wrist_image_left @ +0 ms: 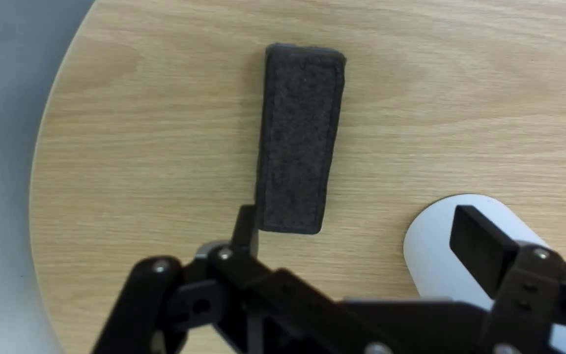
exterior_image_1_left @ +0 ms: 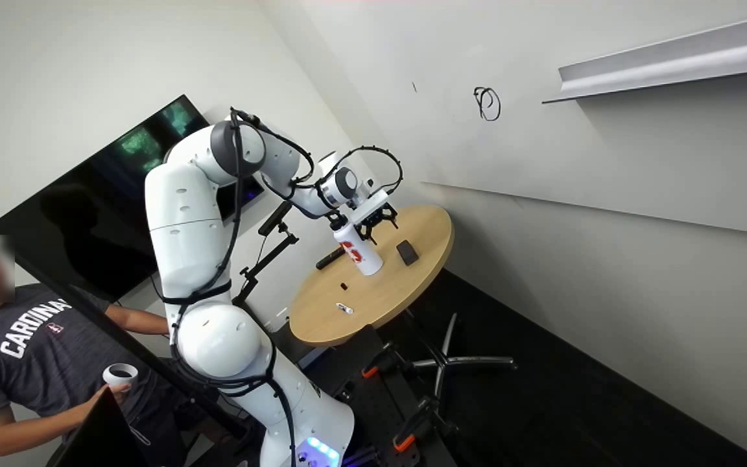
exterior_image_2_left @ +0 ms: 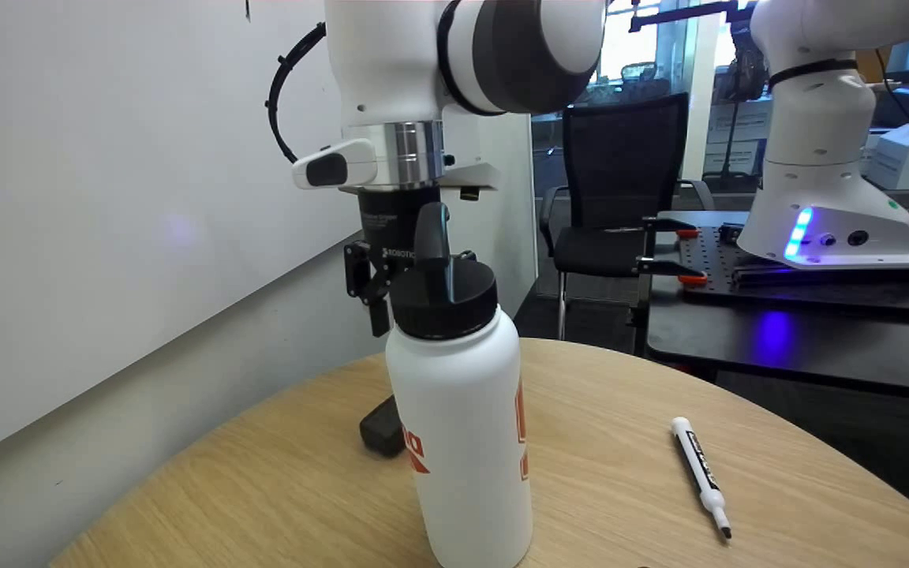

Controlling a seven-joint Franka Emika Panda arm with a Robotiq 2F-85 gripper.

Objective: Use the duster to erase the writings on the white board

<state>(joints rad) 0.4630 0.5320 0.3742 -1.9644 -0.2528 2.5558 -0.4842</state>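
The duster (exterior_image_1_left: 407, 252) is a dark rectangular block lying flat on the round wooden table. It also shows in the wrist view (wrist_image_left: 300, 140) and partly behind the bottle in an exterior view (exterior_image_2_left: 382, 428). My gripper (wrist_image_left: 354, 221) is open and empty above the table. In the wrist view the duster lies ahead of the fingers, its near end beside the left fingertip. One finger is hidden behind the bottle in an exterior view (exterior_image_2_left: 379, 315). The writings (exterior_image_1_left: 487, 104), a dark looped scribble, are on the white board (exterior_image_1_left: 607, 162), with a short stroke to their left.
A white bottle (exterior_image_1_left: 358, 250) with a black lid stands close beside the gripper; in the wrist view (wrist_image_left: 430, 246) it lies under the right finger. A marker (exterior_image_2_left: 703, 477) lies on the table (exterior_image_1_left: 321, 331). A ledge (exterior_image_1_left: 672, 61) juts from the board. A person sits behind the arm.
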